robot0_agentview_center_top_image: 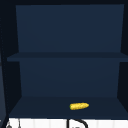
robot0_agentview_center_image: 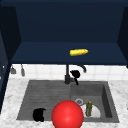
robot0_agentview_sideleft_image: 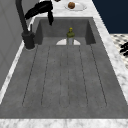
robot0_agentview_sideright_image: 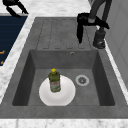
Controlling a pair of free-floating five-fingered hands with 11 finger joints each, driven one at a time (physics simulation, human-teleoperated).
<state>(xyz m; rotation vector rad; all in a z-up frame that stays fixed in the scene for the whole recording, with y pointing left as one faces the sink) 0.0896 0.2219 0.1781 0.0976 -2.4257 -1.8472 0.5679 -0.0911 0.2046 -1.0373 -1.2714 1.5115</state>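
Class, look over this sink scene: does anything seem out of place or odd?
Yes. A corn cob lies alone on the cabinet's bottom shelf, and a green bottle stands upright on a white plate inside the sink basin.

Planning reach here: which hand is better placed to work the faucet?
Right, probably. The right hand hangs close beside the faucet, while the left hand sits away at the sink front rim.

Right robot hand hangs high at centre, fingers extended downward; left robot hand hovers low, fingers curled.
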